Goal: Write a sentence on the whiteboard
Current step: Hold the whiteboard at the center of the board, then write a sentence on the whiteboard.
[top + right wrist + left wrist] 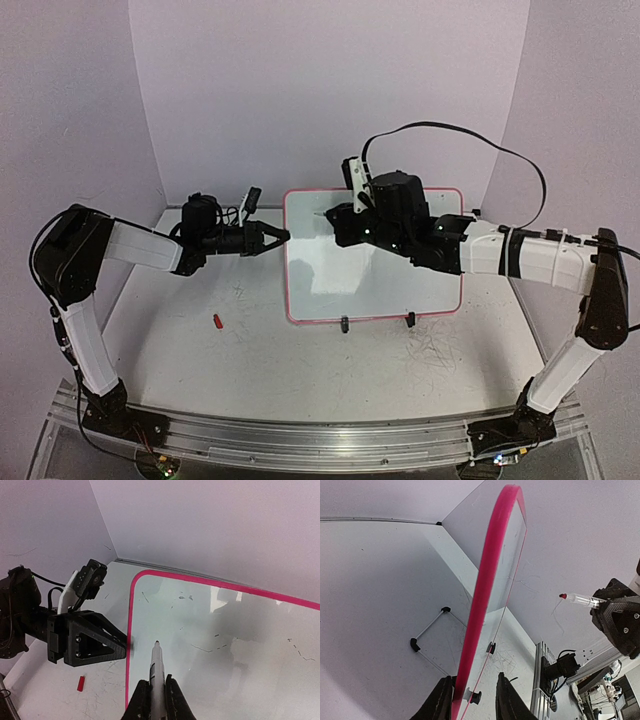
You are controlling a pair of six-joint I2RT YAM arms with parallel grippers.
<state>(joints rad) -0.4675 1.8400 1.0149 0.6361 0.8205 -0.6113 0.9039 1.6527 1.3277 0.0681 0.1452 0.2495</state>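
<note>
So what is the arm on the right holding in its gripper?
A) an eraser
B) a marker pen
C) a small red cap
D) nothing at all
B: the right gripper is shut on a marker, whose tip points out over the whiteboard.

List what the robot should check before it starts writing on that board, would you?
1. Is the marker clamped in the right gripper? Ok.
2. Is the red cap off? Ok, it lies on the table.
3. Is the whiteboard free for writing? Ok, only faint marks.
4. Is the left gripper steadying the rim? Not ok: its fingers straddle the rim with a gap.
5. Is the marker tip touching the whiteboard? Cannot tell.
</note>
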